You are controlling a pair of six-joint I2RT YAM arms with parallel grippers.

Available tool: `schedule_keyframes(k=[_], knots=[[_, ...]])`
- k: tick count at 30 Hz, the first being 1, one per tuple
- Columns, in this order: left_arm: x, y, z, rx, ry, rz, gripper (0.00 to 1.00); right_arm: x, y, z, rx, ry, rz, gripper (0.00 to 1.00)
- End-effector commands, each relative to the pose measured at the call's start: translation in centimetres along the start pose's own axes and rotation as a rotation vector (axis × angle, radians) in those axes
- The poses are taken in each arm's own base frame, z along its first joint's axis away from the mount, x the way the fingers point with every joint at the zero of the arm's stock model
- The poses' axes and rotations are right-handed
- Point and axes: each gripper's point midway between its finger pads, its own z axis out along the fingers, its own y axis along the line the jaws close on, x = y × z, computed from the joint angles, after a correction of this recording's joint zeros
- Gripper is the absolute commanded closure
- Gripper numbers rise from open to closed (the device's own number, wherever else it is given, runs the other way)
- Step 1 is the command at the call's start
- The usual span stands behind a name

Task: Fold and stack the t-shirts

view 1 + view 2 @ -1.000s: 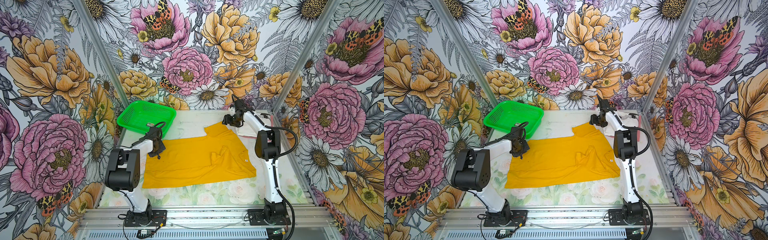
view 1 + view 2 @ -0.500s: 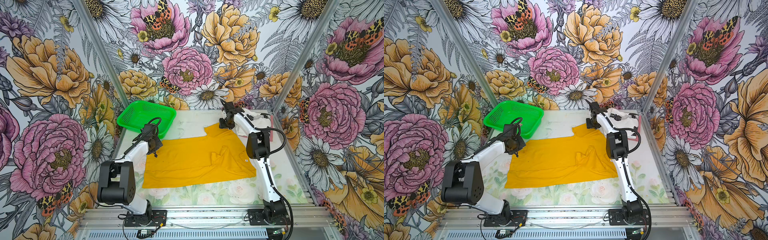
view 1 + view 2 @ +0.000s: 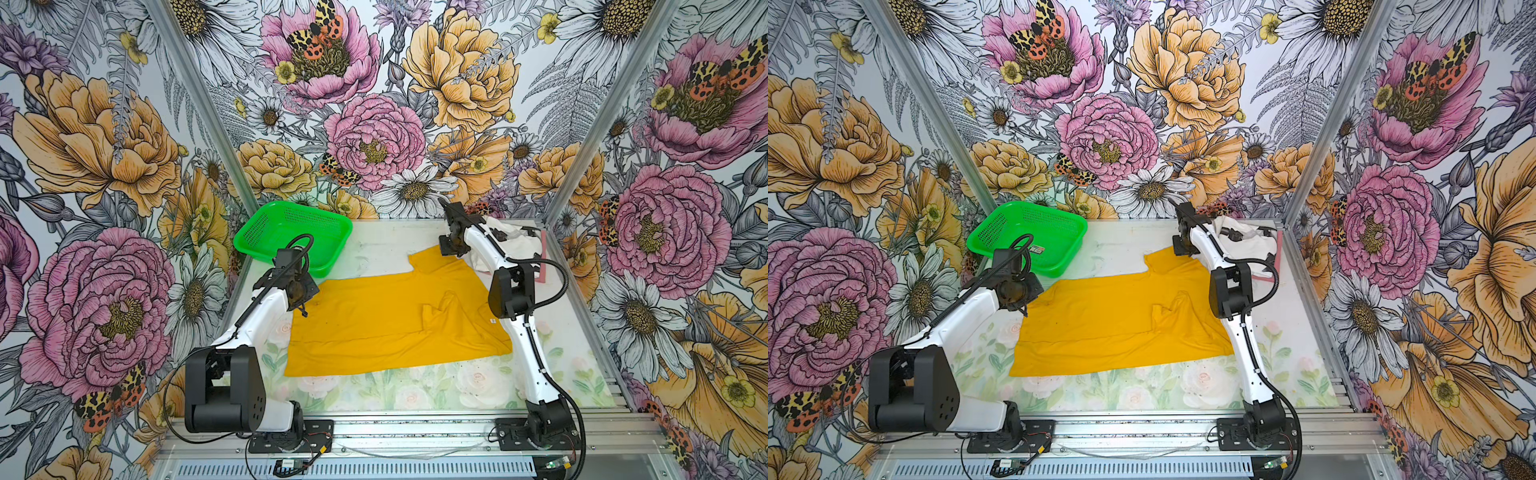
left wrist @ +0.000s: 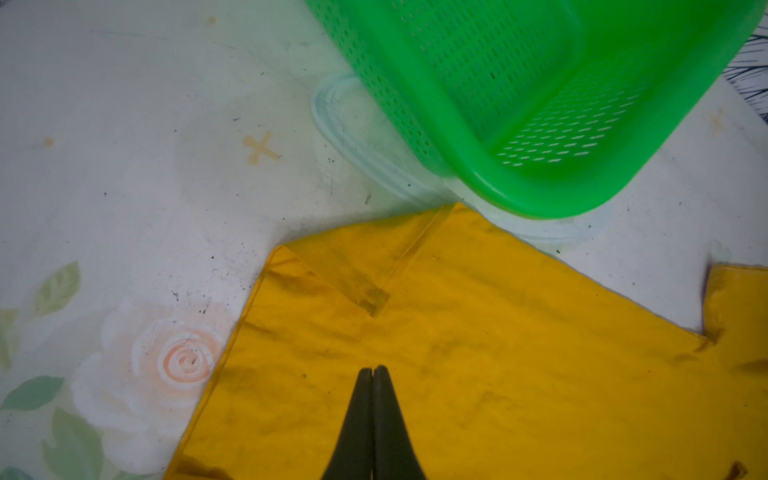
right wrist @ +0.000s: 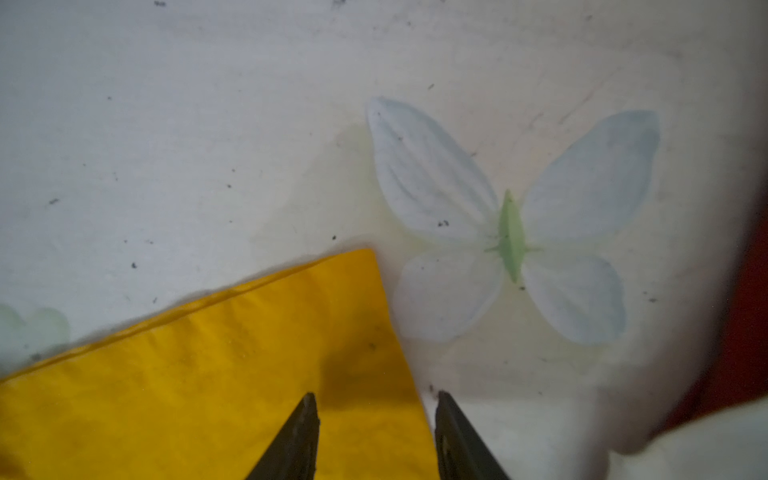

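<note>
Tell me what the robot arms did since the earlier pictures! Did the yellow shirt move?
The right end effector came down to the far sleeve corner of the yellow t-shirt, jaws open astride its edge. The left arm's elbow sank back; the left end effector, shut, edged left. Nothing was grabbed or let go. T-shirt and green basket stayed put.

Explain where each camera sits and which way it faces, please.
Top views: high in front, looking down; left arm and right arm flank the yellow t-shirt.
Left wrist: on the left arm, looking past shut left fingers at the shirt's corner and green basket.
Right wrist: on the right arm, looking past parted right fingers at a sleeve corner.
Shared: the yellow t-shirt appears in all.
</note>
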Motion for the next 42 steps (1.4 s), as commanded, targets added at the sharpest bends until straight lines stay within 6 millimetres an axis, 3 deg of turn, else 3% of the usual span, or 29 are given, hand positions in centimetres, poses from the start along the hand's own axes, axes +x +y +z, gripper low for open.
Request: schedule_keyframes(k=[1,6,13,19,21,25,36,39,42], knots=[[1.0,0.5,-0.6,0.015,0.022,0.016,1.00,-0.9,-1.3,0.2,0.016,-0.024,0.010,0.51],[1.4,1.1,-1.4,0.018,0.012,0.011,0.97,0.1,-1.3,1.2,-0.039,0.018,0.027,0.52],[1.6,1.0,-1.5,0.033,0.019,0.009,0.95,2.1,0.3,2.5,-0.061,0.086,-0.020,0.55],[1.7,0.9,-1.9,0.044,0.012,0.012,0.95,3.4,0.7,3.7,-0.043,0.128,-0.010,0.81],[1.8,0.9,-1.9,0.044,0.015,0.015,0.94,3.2,0.7,3.7,-0.032,0.121,-0.012,0.97],[2.3,0.6,-1.6,0.043,0.026,0.027,0.95,1.8,1.4,2.3,-0.060,0.078,-0.023,1.00],[3.0,0.5,-1.1,0.033,0.042,0.040,0.94,-2.3,3.4,-4.3,-0.115,-0.068,-0.076,1.00],[3.3,0.1,-0.1,0.018,0.063,0.049,0.84,-2.8,3.7,-5.6,-0.133,-0.090,-0.074,1.00],[3.8,-0.5,1.3,-0.004,0.086,0.069,0.64,-3.1,4.2,-6.7,-0.151,-0.102,-0.075,1.00]])
